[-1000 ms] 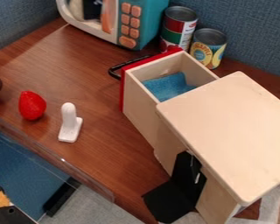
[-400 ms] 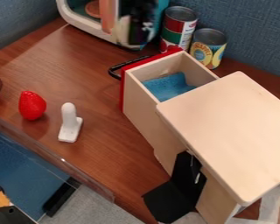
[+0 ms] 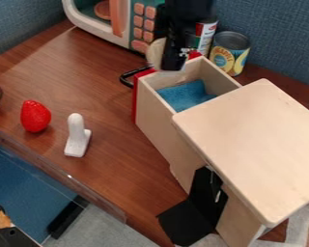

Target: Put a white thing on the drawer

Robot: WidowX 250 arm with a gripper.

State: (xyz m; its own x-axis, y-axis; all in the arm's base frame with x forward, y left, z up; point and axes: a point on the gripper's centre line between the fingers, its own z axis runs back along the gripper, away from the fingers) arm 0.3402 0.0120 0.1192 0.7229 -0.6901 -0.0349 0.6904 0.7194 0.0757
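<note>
Step in hand, as judged: placing pale piece (image 3: 156, 54) in open drawer (image 3: 150, 106). Centre claw (image 3: 166, 59) over blue lining (image 3: 186, 95); lower straight down, release only once piece touches lining. Piece, likely task's white thing, appears clenched in claw, at its view-left side, above red front (image 3: 135, 96). White stand (image 3: 77, 137) stands well apart on worktop (image 3: 105, 87).

Arm (image 3: 190, 10) observed entering at the top edge of the frame, right of centre; finish black. Gripper (image 3: 173, 59), likewise black, hangs below it in the upper middle of the frame, pointing downward and close to upright.
</note>
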